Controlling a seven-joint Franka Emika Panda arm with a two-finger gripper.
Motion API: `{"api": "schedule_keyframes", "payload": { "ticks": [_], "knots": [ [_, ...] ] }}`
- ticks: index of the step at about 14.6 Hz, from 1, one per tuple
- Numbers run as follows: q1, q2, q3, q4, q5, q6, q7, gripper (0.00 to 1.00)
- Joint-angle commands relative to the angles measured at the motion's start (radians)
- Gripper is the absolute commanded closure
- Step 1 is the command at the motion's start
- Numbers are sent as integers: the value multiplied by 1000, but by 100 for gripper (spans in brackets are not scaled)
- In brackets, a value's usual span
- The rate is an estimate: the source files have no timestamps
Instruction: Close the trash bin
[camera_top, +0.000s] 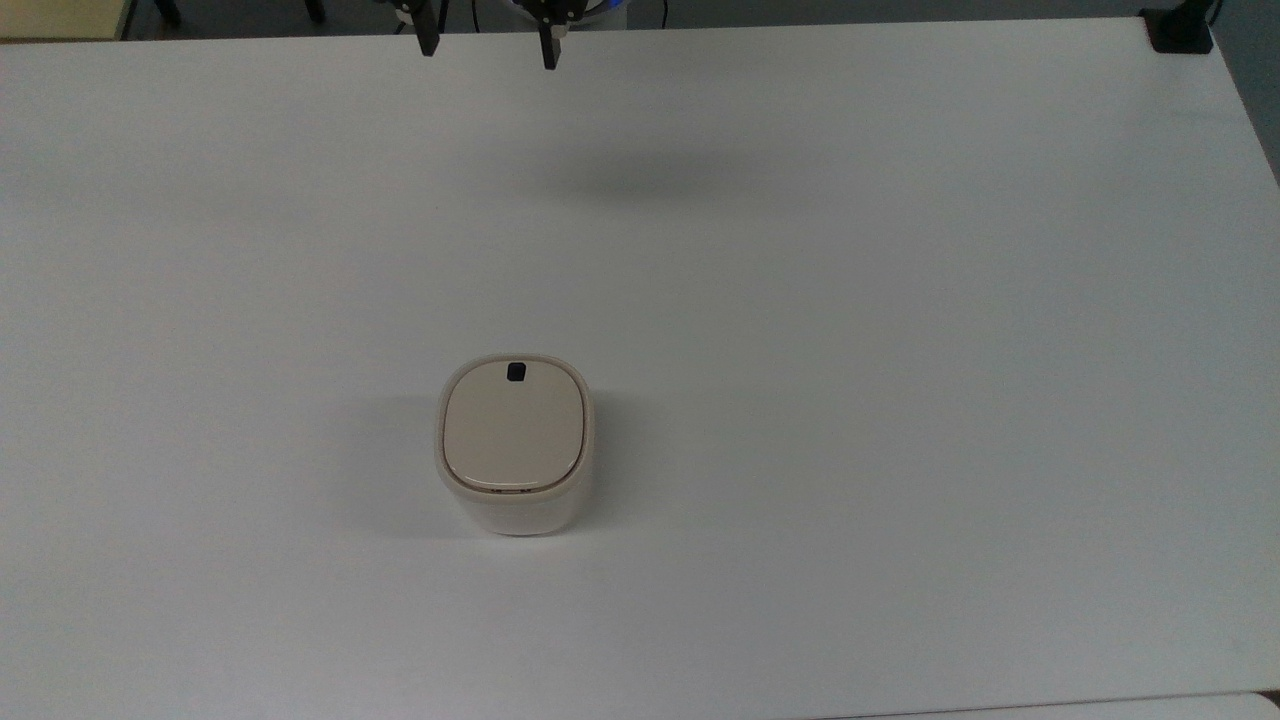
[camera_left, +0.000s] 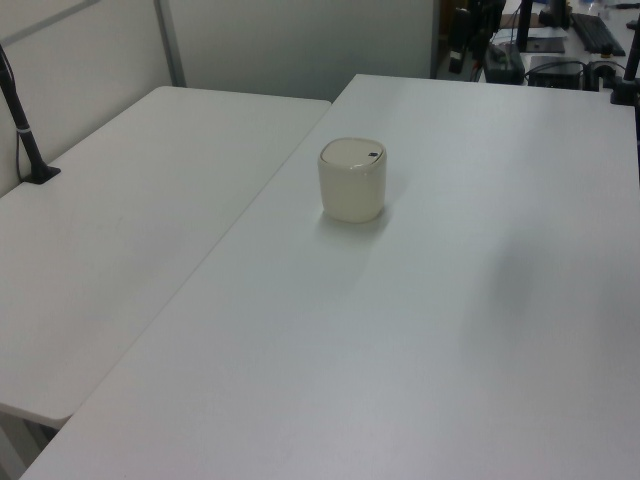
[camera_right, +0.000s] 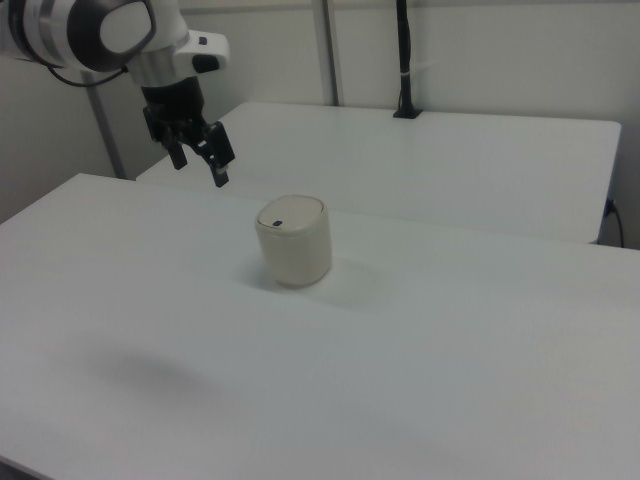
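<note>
The bin (camera_top: 515, 443) stands upright on the table (camera_top: 900, 350), near its middle. Its lid (camera_top: 513, 427) lies flat within the rim, the black button (camera_top: 516, 372) on the edge facing the arm; closure appears complete, which would explain why nothing touches it. Beyond it, well apart, the gripper (camera_right: 200, 155) hangs raised over the table's far edge, pointing down with a slight tilt. Its fingers (camera_top: 548, 50) are spread and hold nothing.
</note>
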Motion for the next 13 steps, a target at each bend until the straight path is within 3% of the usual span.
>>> {"api": "schedule_keyframes", "payload": {
  "ticks": [1,4,13],
  "knots": [
    [-10,9,-14,6,-31,-1,-136,0],
    [-13,85,-14,78,-31,-9,-135,0],
    [-7,83,-13,75,-31,-12,-140,0]
  ]
}}
